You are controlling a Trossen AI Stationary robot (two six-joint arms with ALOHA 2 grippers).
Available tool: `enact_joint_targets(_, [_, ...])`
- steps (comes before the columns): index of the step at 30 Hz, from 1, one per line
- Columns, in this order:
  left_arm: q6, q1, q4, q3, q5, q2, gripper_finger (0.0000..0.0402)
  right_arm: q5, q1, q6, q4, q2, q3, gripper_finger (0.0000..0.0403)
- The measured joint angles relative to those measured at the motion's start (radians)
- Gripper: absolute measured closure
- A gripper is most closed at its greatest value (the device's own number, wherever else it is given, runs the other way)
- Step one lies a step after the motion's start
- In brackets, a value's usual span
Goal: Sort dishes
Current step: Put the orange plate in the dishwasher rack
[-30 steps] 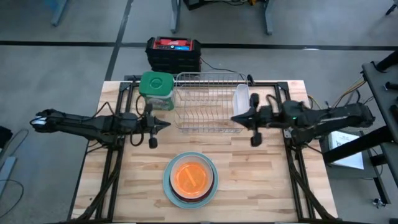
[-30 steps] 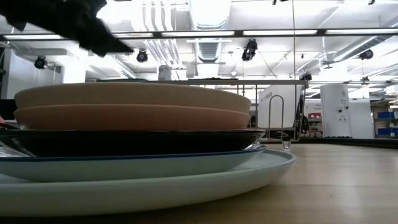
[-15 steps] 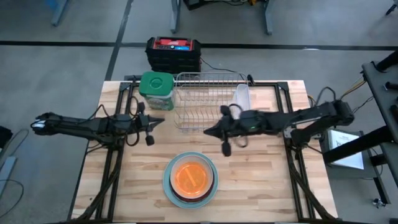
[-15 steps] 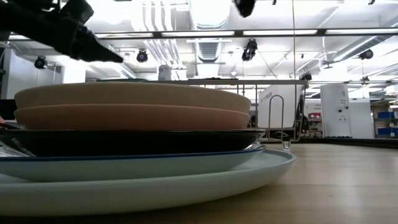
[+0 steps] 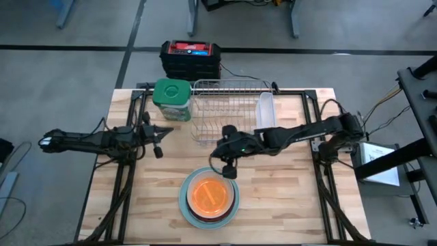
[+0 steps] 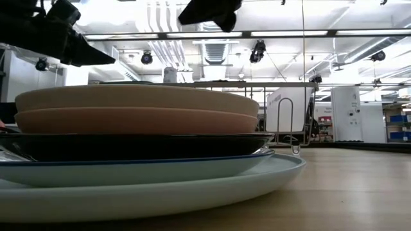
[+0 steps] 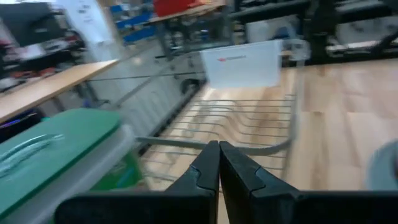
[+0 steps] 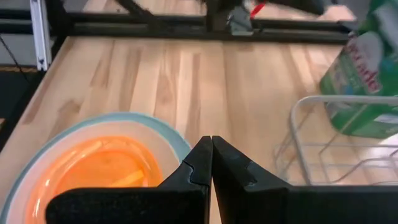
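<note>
Now the right hand, clenched and empty, having swung from beside the wire dish rack, is hovering just beside the stacked round plates, approaching a pickup.

Right pincer shut — just above plate stack; left pincer beside wire rack.

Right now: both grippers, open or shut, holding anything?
Left gripper: shut, empty, beside the dish rack.
Right gripper: shut, empty, by the plate stack.
</note>
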Motion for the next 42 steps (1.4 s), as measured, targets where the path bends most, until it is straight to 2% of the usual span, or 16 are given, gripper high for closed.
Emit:
enact_joint_targets(7, [-0.005, 0.0, -0.016, -0.036, -0.102, -0.014, 0.0401, -0.01, 0.0, 0.039, 0.004, 0.095, 0.041, 0.0403])
enact_joint_targets(12, [0.008, 0.0, -0.017, -0.07, -0.278, -0.01, 0.0401, -0.067, 0.004, 0.071, 0.003, 0.172, 0.06, 0.0403])
enact_joint_targets(14, [0.008, 0.0, -0.012, -0.073, -0.318, -0.009, 0.0402, -0.082, 0.013, 0.054, 0.005, 0.198, 0.072, 0.0403])
enact_joint_targets(23, [-0.034, 0.0, -0.007, -0.067, -0.31, 0.007, 0.0401, -0.076, 0.057, -0.033, 0.003, 0.287, 0.122, 0.0403])
enact_joint_targets(28, [-0.086, 0.0, -0.007, -0.066, -0.307, 0.021, 0.0401, 0.048, 0.086, -0.061, 0.012, 0.314, 0.123, 0.0403])
enact_joint_targets(36, [-0.117, 0.0, -0.007, -0.066, -0.271, 0.051, 0.0401, 0.053, 0.105, -0.021, 0.013, 0.313, 0.122, 0.0402])
enact_joint_targets(38, [-0.12, 0.0, -0.006, -0.066, -0.271, 0.057, 0.0401, 0.062, 0.112, -0.019, 0.019, 0.317, 0.122, 0.0395])
enact_joint_targets(42, [-0.141, 0.0, -0.001, -0.066, -0.27, 0.066, 0.0401, 0.149, 0.131, -0.009, 0.032, 0.332, 0.121, 0.0362])
